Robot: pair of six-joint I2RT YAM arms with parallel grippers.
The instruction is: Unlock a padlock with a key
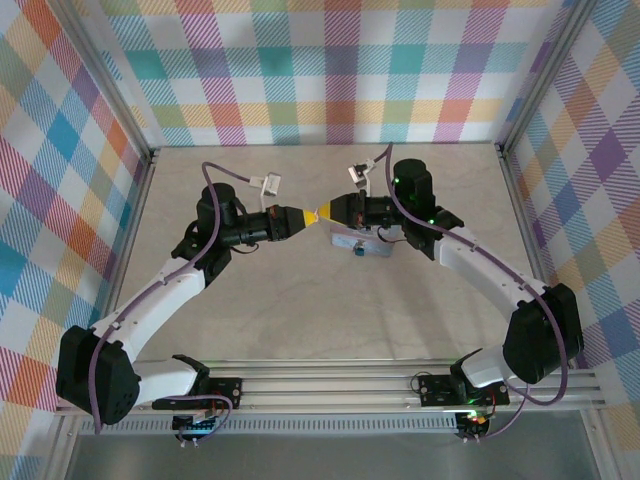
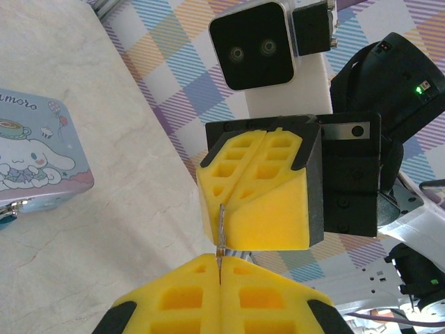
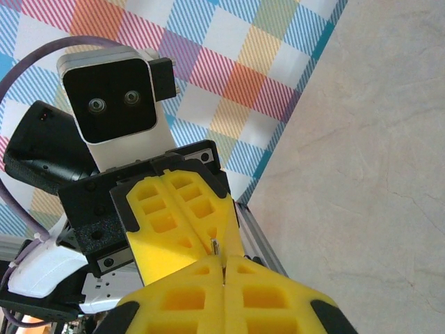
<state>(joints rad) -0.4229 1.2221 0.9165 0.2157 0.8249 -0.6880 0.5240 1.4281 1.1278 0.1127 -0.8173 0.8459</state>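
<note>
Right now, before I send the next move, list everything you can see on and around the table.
thin greyish metal key: one, grey, in the air between the two gripper tips
tiny dark-blue padlock: one, dark blue, at the near side of the box
pale blue cartoon-printed box: one, pale blue, on the table under the right arm's wrist
beige marbled table: one, beige, under everything
plaid cloth walls: three, multicoloured, left, far and right sides
left gripper: one, yellow on black, over mid-table, jaws shut on the key
right gripper: one, yellow on black, tip to tip with the left, jaws shut on the key's other end
</note>
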